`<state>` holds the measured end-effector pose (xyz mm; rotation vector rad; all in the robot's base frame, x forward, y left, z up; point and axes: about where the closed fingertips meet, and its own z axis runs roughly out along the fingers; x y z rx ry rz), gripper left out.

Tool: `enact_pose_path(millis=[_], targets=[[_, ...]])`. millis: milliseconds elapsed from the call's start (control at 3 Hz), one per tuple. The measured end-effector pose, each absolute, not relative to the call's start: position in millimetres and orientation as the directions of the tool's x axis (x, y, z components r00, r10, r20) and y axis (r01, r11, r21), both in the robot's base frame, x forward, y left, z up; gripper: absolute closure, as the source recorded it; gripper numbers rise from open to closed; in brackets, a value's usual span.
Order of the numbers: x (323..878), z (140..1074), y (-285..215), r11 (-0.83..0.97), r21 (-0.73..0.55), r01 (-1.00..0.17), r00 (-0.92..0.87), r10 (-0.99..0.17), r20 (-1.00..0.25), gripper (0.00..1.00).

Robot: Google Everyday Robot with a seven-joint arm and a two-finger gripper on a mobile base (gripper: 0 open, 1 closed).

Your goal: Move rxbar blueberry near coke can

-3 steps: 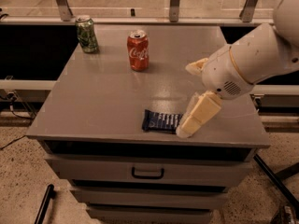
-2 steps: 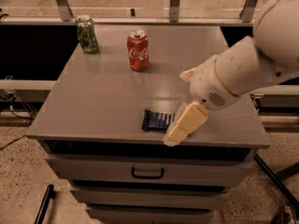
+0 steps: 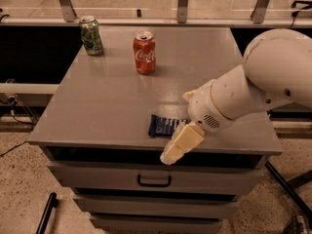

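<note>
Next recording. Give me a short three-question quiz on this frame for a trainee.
1. True or false: the rxbar blueberry lies near the table front edge, apart from the coke can.
2. Which stands at the back-left corner? A) coke can B) green can
3. Fill in: the hand is by the rxbar blueberry, at the table's ___ edge.
Key: 1 true; 2 B; 3 front.

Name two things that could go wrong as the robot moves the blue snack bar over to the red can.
1. The snack bar lies close to the table's front edge, with the gripper at its right end; a nudge could push it off.
2. The red can stands upright; a sliding bar or the arm could tip it.
</note>
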<state>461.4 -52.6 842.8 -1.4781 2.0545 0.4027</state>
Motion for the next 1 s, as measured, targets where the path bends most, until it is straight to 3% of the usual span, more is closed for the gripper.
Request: enact_pose_path(millis=[667, 1000], targets=[[464, 847, -57, 0.313, -0.111, -0.943, -0.188, -0.78, -0.596, 0.0], [465, 846, -71, 0.261, -0.13, -0.957, -0.144, -0.811, -0.567, 0.23]])
